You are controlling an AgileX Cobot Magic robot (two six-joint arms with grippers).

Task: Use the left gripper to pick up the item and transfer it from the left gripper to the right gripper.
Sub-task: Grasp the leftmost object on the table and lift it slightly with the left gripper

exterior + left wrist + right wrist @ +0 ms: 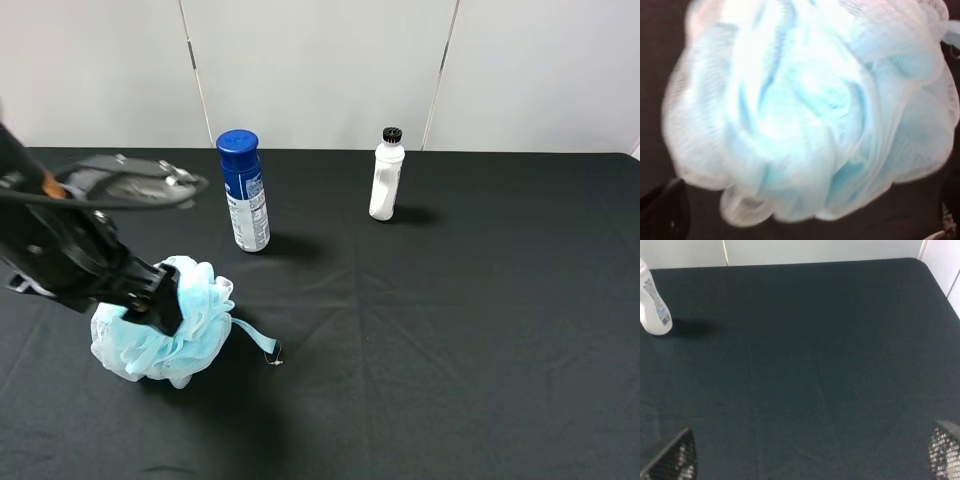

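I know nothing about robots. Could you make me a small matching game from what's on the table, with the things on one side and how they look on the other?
Things:
1 bath pouf
2 spray can
3 small bottle
4 table

Looks:
a white body, black cap
b black surface
c blue cap
d fluffy light-blue and white mesh

Pairs: 1-d, 2-c, 3-a, 4-b

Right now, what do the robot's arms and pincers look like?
The left arm is bulky and black, with a thick black cable looping over it; the left pincer has black wedge fingers. Of the right pincer only two dark fingertips with grid-textured pads show; its arm is out of view.
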